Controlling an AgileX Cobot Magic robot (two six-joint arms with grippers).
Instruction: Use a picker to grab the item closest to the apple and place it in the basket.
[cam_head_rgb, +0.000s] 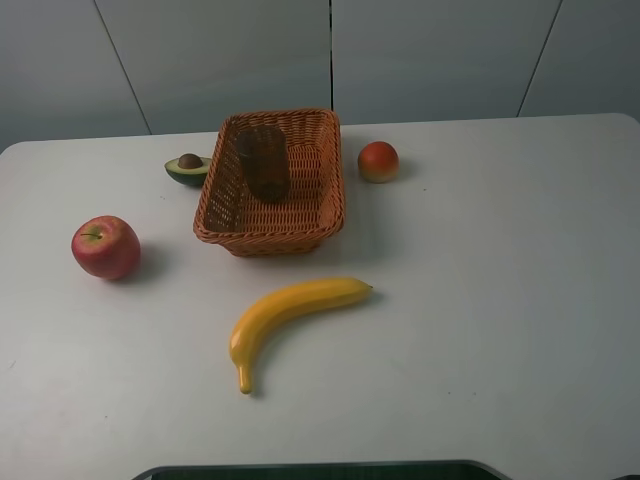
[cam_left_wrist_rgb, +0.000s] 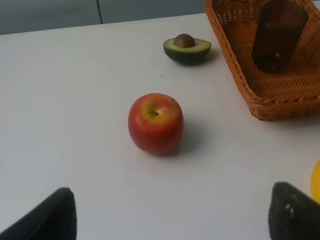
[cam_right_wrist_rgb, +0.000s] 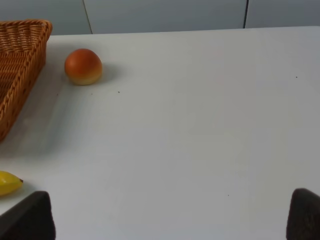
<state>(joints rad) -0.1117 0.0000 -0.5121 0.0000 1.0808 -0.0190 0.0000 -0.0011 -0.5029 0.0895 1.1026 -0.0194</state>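
While left gripper (cam_left_wrist_rgb: 170, 212) gapes, avocado half (cam_left_wrist_rgb: 187, 48) lies beyond apple (cam_left_wrist_rgb: 155, 123).

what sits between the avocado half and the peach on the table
The wicker basket, with a dark brown cup standing in it, lies between the avocado half and the peach, as the exterior high view shows.

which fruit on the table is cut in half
The avocado, left of the basket: its brown pit shows. The apple, banana and peach are whole.

Plenty of open table (cam_head_rgb: 500, 300) is left on the right; the avocado (cam_head_rgb: 187, 167) is crowded against the basket (cam_head_rgb: 270, 235).
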